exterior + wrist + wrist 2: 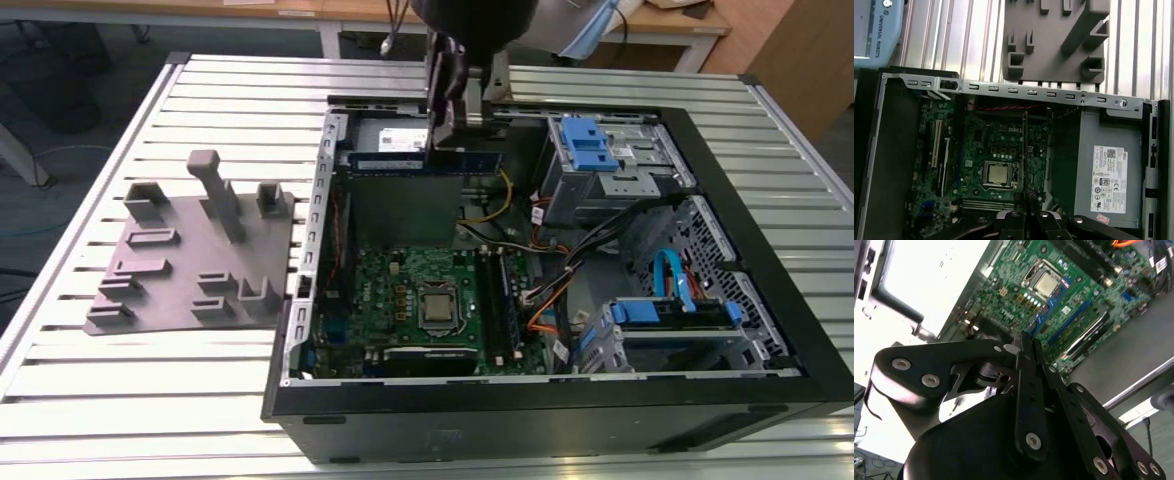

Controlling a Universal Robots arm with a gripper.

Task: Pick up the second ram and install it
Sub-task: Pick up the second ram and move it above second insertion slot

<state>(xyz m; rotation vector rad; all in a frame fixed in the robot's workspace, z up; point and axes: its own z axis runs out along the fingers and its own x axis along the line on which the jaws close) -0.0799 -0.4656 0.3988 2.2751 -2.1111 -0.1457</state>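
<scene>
In the first wrist view the gripper (1027, 209) was closed on the second ram (1025, 150), which was seen edge-on as a thin dark strip above the motherboard (979, 145) of the open computer case (1019, 90). The processor socket (998, 173) sat just beside that strip on one side, and the grey power supply (1089, 165) with its white label (1108, 178) lay on the other. A red cable (1004, 107) ran just inside the case's metal rim. Outside that rim, the grey moulded tray (1054, 50) rested on the slatted table (954, 35).
</scene>
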